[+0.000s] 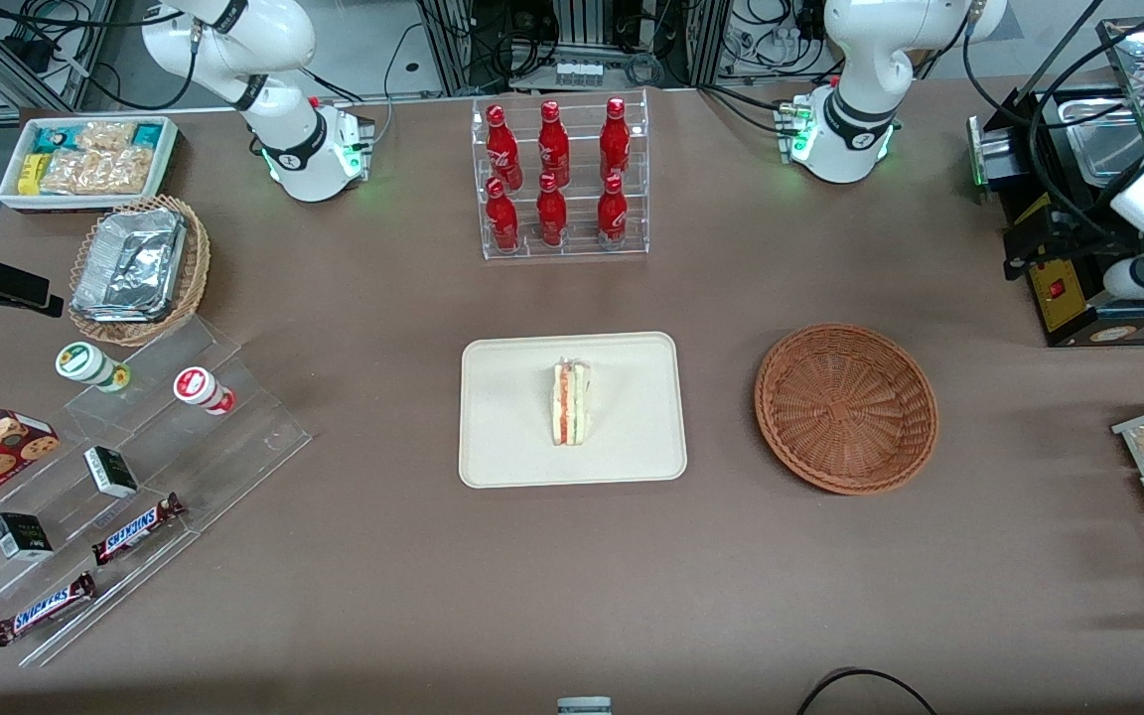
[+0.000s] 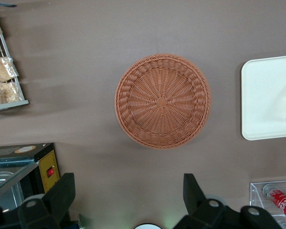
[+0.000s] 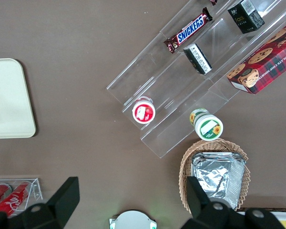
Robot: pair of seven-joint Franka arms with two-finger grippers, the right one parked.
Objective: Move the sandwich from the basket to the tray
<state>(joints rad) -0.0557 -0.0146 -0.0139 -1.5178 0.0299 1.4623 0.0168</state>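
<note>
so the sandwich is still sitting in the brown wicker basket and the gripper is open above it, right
Not quite. The sandwich lies on the tray, as the front view shows; the basket holds nothing, as the left wrist view shows. The gripper is open but hangs to the side of the basket, not above it.

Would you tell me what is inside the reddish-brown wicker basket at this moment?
Nothing: the basket shows only bare weave down to its centre. The sandwich lies on the tray. The gripper hangs above the table beside the basket, jaws open. Nothing covers the bowl.
</note>
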